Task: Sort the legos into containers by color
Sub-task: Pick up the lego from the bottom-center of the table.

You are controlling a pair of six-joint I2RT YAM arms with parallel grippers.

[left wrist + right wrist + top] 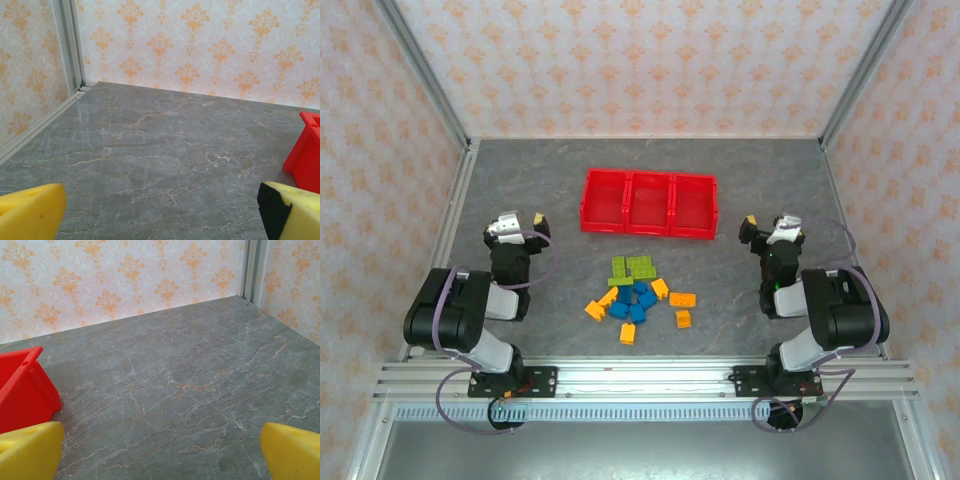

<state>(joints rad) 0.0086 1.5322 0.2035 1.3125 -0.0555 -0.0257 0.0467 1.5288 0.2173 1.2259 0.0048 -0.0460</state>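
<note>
- Top external view: the left gripper (525,223) and right gripper (767,228) hang over the grey marbled table (520,180), one to each side of the work area. Both have their jaws spread wide and hold nothing.
- The red tray (647,233) lies crosswise toward the far side of the table, its three compartments (650,203) set in a row between the two grippers.
- The legos (635,298) lie in a loose heap on the table just in front of the tray, apart from it. The green bricks (633,268) sit nearest the tray, the blue bricks (636,304) cluster in the middle, and the orange-yellow bricks (683,300) are scattered round the edges.
- Left wrist view: the left gripper (160,215) stands wide apart, one yellow fingertip (30,212) in each bottom corner and bare table (165,150) between them. A corner of the red tray (306,150) juts in at the right edge, and the patterned wall (200,45) rises behind.
- Right wrist view: the right gripper (160,455) is spread just as wide, its yellow fingertips (292,452) at the lower corners with only table (190,380) between. An end of the red tray (22,387) shows at the left, above the left-hand fingertip.
</note>
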